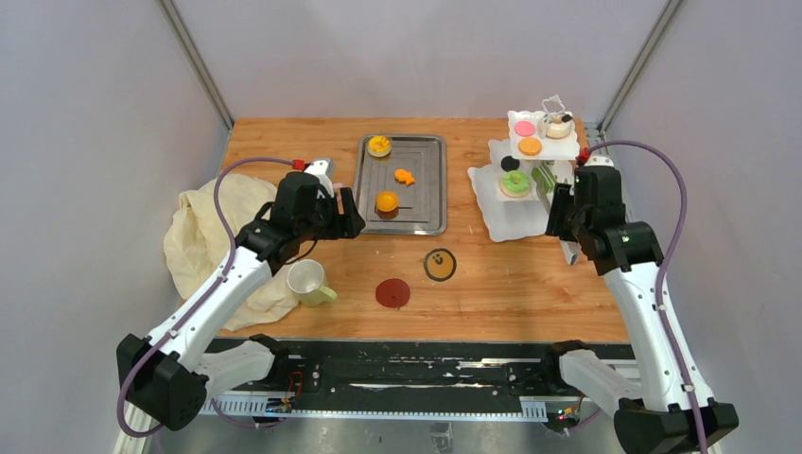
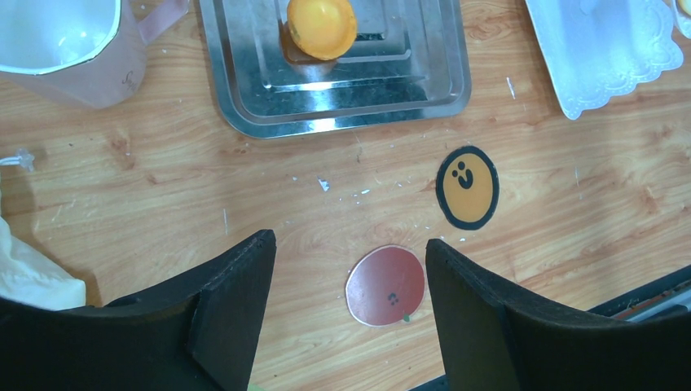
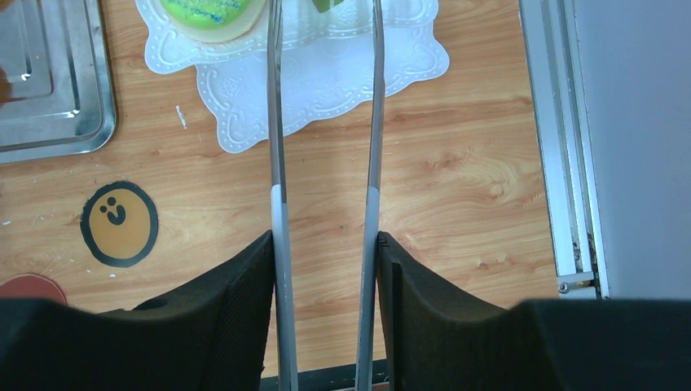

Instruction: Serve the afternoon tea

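Right fingers (image 3: 236,326) clamped from outside on the two arms of metal tongs (image 3: 278,122), tong arms standing apart, tips reaching over the lower tier of the white stand (image 1: 501,216) just beside the green donut (image 3: 208,10). Left fingers (image 2: 236,301) wide apart, nothing between them, hanging above bare desk (image 1: 511,293) near the tray's near-left corner. Stand sits at the far right of the desk. Top tier carries the pink disc (image 1: 524,128), an orange tart (image 1: 531,146) and a cream pastry with a dark top (image 1: 559,123); the lower tier has the donut. Steel tray (image 1: 430,189) at far centre, left of the stand and apart from it, with two more orange tarts (image 1: 379,145) (image 1: 387,200) and a small orange piece (image 1: 405,176) between them. Yellow black-rimmed coaster (image 1: 440,264) on the desk just in front of the tray; red coaster (image 1: 392,292) nearer and slightly left, close to it but not touching. One pale mug (image 1: 306,281) upright at near left, against the cream cloth (image 1: 203,236). Second, pinkish mug (image 2: 73,57) just left of the tray, mostly hidden behind the left arm in the top view.
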You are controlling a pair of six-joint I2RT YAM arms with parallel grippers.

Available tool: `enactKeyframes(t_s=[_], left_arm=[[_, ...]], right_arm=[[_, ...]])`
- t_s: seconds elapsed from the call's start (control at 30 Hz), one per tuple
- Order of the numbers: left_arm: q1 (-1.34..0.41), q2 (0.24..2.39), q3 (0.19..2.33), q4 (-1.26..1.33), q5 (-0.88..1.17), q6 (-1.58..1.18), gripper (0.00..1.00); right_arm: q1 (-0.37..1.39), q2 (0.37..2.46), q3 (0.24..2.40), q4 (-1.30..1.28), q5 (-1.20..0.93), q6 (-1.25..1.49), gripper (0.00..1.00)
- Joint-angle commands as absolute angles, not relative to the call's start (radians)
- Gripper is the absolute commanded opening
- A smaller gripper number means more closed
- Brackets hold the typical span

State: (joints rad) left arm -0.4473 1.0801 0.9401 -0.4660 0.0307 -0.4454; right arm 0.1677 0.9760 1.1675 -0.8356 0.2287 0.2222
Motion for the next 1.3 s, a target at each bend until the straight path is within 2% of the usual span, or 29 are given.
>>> enactKeyframes(t_s=[0.0, 0.37, 0.6, 0.8, 0.93, 1.07, 1.17, 1.27], left_arm=[[-0.441, 1.084, 0.942, -0.457, 0.031, -0.441, 0.72], [-0.441, 1.157, 1.009, -0.459, 0.081, -0.429, 0.73], [-0.439, 1.178, 1.062, -0.547, 0.012, -0.383, 0.73], [-0.366, 1.044, 1.093, -0.661, -0.032, -0.325, 0.75], [-0.359, 0.96, 1.082, -0.715, -0.135, -0.319, 0.75], [-0.357, 0.88, 1.066, -0.762, -0.109, -0.363, 0.75], [-0.357, 0.802, 1.027, -0.769, -0.11, -0.39, 0.76], [-0.357, 0.722, 0.988, -0.776, -0.153, -0.416, 0.77]], right_arm=[[0.141, 0.93, 1.224, -0.883, 0.201, 0.195, 0.46], [0.141, 0.789, 1.286, -1.073, -0.097, 0.108, 0.4], [0.143, 0.73, 1.259, -1.055, -0.479, 0.021, 0.39], [0.17, 0.771, 1.28, -0.929, -0.625, 0.037, 0.38], [0.292, 0.847, 1.233, -0.75, -0.563, 0.085, 0.39], [0.534, 1.028, 1.286, -0.654, -0.275, 0.057, 0.38], [0.567, 1.207, 1.372, -0.627, -0.199, 0.08, 0.34], [0.566, 1.357, 1.442, -0.589, -0.084, 0.12, 0.33]])
